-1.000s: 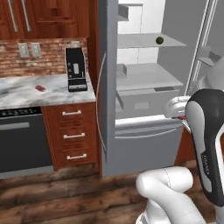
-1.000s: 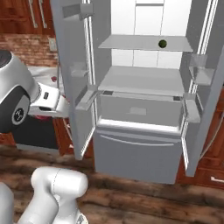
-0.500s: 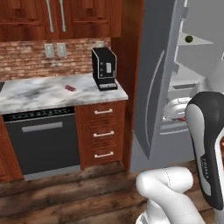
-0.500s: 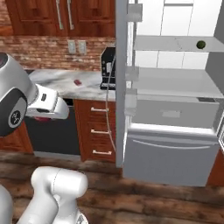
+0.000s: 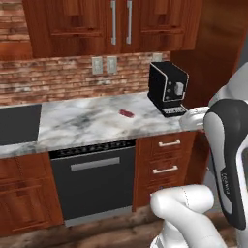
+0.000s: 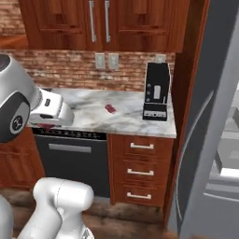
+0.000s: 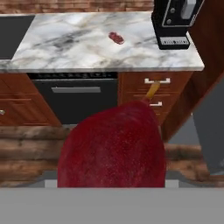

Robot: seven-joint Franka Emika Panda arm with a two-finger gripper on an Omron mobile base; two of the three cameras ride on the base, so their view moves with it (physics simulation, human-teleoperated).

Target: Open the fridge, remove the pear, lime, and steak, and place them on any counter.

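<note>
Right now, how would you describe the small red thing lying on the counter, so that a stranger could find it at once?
Find the marble counter under the brick wall, between the black stovetop and the black coffee machine. On its bare middle, a little left of the machine, lies the steak: a small flat reddish slab. Nothing touches it, and it is the only red thing on the white stone.

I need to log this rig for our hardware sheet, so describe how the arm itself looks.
The arm has glossy white rounded shells, with a tall dark grey panel on its upright link carrying faint small lettering. A dark grey round joint cap bears a pale circular logo. The base link is a fat white elbow. No loose cables are visible.
</note>
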